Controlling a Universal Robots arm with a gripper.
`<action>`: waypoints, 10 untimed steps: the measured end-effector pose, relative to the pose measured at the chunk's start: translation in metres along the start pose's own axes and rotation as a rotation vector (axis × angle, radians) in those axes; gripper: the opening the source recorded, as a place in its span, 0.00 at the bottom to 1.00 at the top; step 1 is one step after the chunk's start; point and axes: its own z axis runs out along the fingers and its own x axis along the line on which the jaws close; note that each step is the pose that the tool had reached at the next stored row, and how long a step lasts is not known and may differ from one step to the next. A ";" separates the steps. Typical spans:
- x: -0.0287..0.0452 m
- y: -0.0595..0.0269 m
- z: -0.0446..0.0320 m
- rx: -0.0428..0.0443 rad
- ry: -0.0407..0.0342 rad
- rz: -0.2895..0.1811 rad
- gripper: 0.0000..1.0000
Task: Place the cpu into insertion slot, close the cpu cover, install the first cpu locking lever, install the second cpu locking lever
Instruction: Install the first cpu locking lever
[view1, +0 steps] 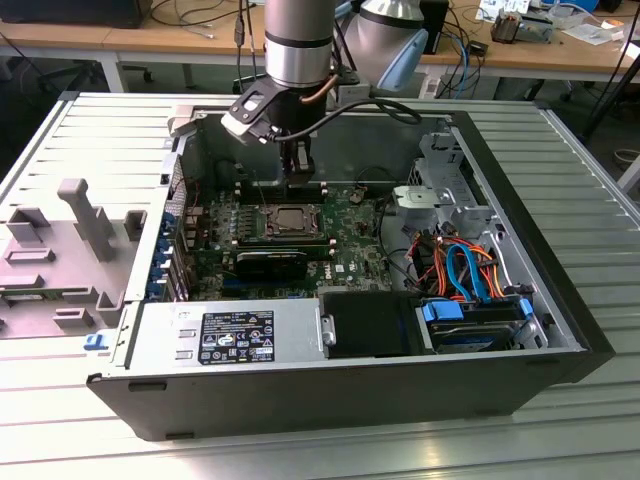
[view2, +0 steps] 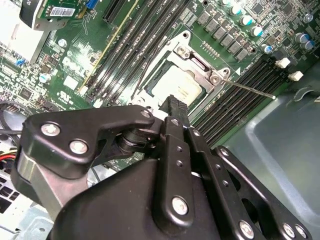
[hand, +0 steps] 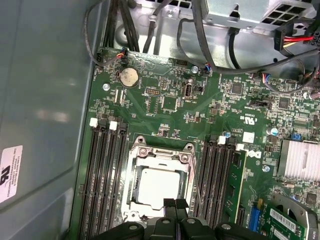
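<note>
- Scanning from the exterior view's left: the memory slots (view1: 222, 222) lie beside the insertion slot (view1: 290, 222), mid-board inside the open computer case (view1: 300, 390).
- The cpu (hand: 159, 187) sits in the slot, and its silver top shows through the window of the cpu cover (hand: 161, 154). The cover lies flat over the chip in both wrist views.
- The gripper (hand: 175, 204) hangs over the slot's far edge in the exterior view. Its fingertips (hand: 169, 202) are pressed together with only a seam between them, so the claw is clenched on nothing.
- I cannot tell whether the tips touch the cover or hover just over it.
- Key relation: the locking lever (view2: 248, 88) is a thin straight rod. It starts at a socket corner just beside the cover and slants out across the neighbouring memory slots.
- The lever's long axis points away from the socket. It lies near the claw but to one side of the tips, not under them.
- Judgement: chip placement and cover closing look done. This lever stands free, so it reads as unlatched.
- On the exterior view's right, the blue and orange cables (view1: 465, 270) lie well apart from the claw.
</note>
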 end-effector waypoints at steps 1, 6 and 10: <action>0.0000 0.0000 0.0000 -0.0003 -0.0002 -0.004 0.11; 0.0000 0.0000 0.0000 -0.0028 -0.0010 -0.036 0.11; 0.0000 0.0000 0.0000 -0.0048 -0.0017 -0.062 0.11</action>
